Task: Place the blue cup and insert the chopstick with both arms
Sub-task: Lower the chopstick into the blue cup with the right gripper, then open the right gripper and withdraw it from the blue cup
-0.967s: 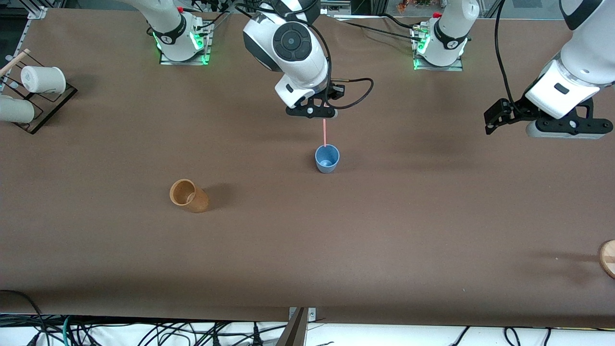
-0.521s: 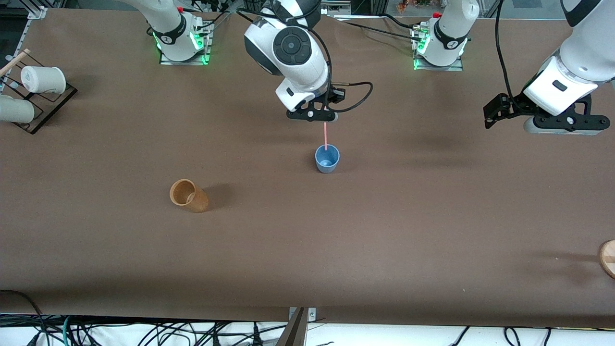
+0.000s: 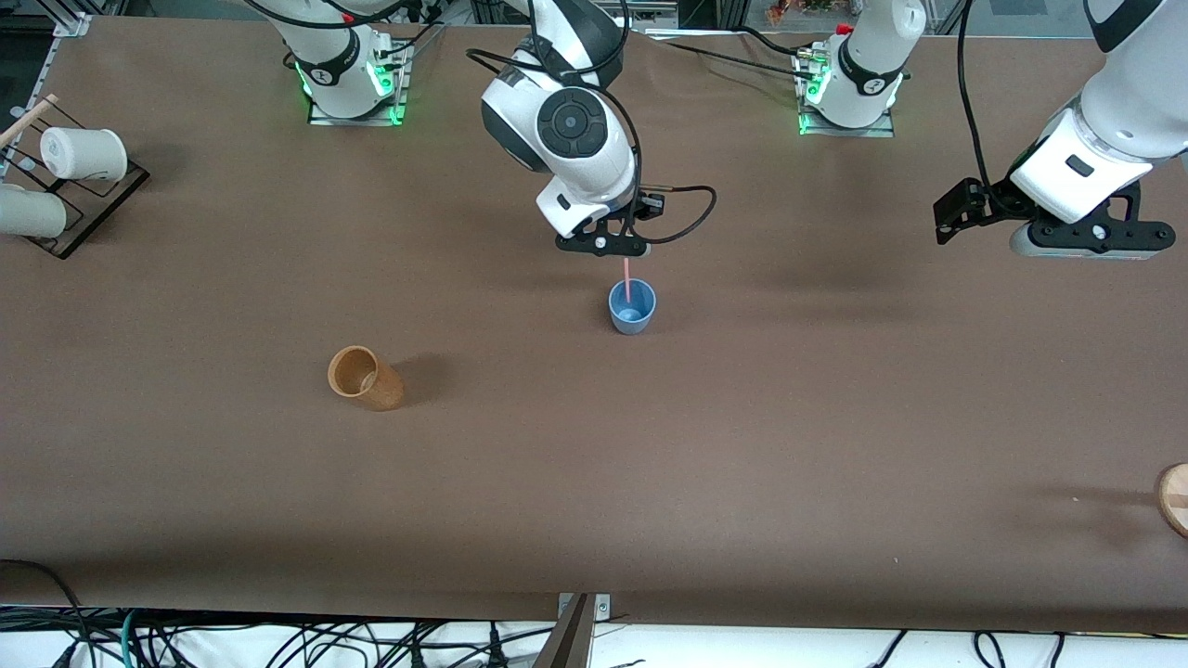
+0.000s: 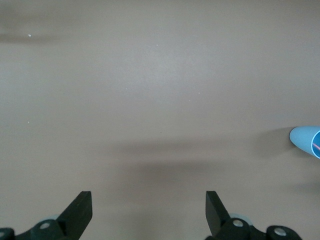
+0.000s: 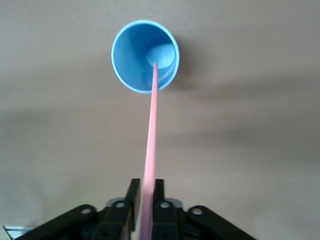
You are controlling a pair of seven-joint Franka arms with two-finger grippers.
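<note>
One chopstick (image 3: 628, 277) lower into blue cup (image 3: 632, 308).

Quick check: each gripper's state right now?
Left gripper: open, empty, over bare table.
Right gripper: shut on the chopstick, its tip in the blue cup.

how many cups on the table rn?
4. The blue cup stands mid-table under the right gripper, chopstick in it. The tan cup is nearer the camera. Two white cups lie on a rack at the right arm's end.
</note>
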